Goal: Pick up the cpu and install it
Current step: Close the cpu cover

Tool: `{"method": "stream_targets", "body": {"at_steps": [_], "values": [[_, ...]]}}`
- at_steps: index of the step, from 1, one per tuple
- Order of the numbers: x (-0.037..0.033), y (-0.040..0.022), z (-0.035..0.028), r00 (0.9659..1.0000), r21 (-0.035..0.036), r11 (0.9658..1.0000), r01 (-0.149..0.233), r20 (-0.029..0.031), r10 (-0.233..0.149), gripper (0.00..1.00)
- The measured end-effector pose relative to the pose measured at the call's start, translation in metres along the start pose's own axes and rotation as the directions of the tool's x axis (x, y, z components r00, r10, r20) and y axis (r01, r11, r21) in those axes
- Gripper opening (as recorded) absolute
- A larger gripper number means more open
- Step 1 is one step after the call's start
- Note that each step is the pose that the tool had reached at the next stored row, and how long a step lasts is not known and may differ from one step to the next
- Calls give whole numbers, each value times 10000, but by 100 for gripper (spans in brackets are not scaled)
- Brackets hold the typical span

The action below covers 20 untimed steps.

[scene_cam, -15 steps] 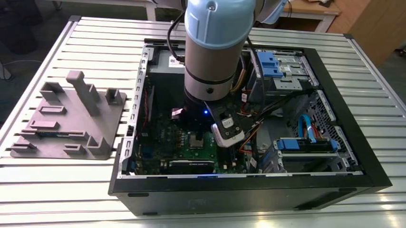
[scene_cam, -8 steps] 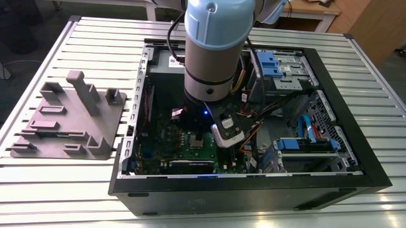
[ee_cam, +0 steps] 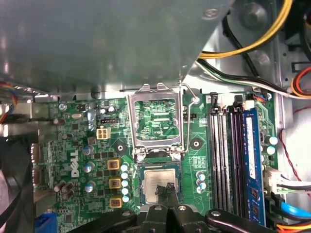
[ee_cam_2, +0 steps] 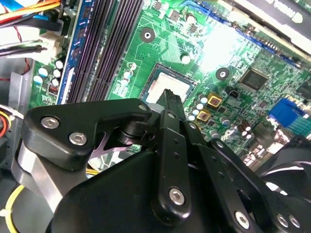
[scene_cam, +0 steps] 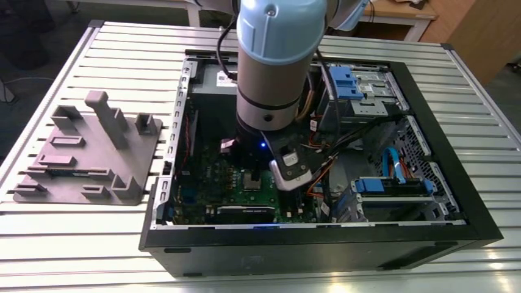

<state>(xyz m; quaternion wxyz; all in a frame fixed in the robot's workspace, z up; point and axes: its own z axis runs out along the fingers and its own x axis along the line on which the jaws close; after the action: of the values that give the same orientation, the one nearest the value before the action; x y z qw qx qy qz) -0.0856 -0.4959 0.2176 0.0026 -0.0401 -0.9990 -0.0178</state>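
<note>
Surface point(scene_cam: 488, 79): slatted pale metal, carrying two items in the exterior view.

Item 1. Grey fixture plate point(scene_cam: 89, 152), with several uprights and low blocks, lay toward the exterior view's left, well apart from the arm.

Item 2. Black computer case point(scene_cam: 326, 244), lying on its side with the panel off, occupied the middle of the surface. Inside it lay the green motherboard point(scene_cam: 211, 183), with blue drive brackets point(scene_cam: 346, 82) toward the exterior view's right and loose cables between them.

Item 3. Arm point(scene_cam: 277, 61), blue-grey, reached straight down into the case over the motherboard.

Item 4. Socket frame point(ee_cam: 131, 121), in the first wrist view, stood hinged open (board traces showed through its window), just beside the socket proper.

Item 5. Cpu point(ee_cam: 154, 180), pale silvery top, lay flat and square inside the socket on the motherboard point(ee_cam: 82, 141), not lifted and not tilted. In the second wrist view the cpu point(ee_cam_2: 158, 87) showed as a pale square partly hidden behind the black fingertip.

Item 6. Pincer point(ee_cam: 167, 190), black, hung directly over the cpu's near edge; its tips were drawn together with nothing visible between them. Contact with the chip's top could not be told. In the second wrist view the pincer point(ee_cam_2: 171, 99) pointed down at the same spot.

Item 7. Memory slots point(ee_cam: 228, 155), dark and long, ran beside the socket, with a blue memory stick point(ee_cam: 253, 165) seated in the outermost one.
</note>
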Motion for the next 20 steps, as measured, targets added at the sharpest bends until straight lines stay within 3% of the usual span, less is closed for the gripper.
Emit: {"method": "stream_targets", "body": {"at_steps": [5,9,20], "values": [[-10,1,13,9988,-11,9988,-483,15,483,10],[-39,11,18,9983,-14,9983,-579,19,579,10],[-244,55,23,9983,-12,9983,-579,18,580,10]]}}
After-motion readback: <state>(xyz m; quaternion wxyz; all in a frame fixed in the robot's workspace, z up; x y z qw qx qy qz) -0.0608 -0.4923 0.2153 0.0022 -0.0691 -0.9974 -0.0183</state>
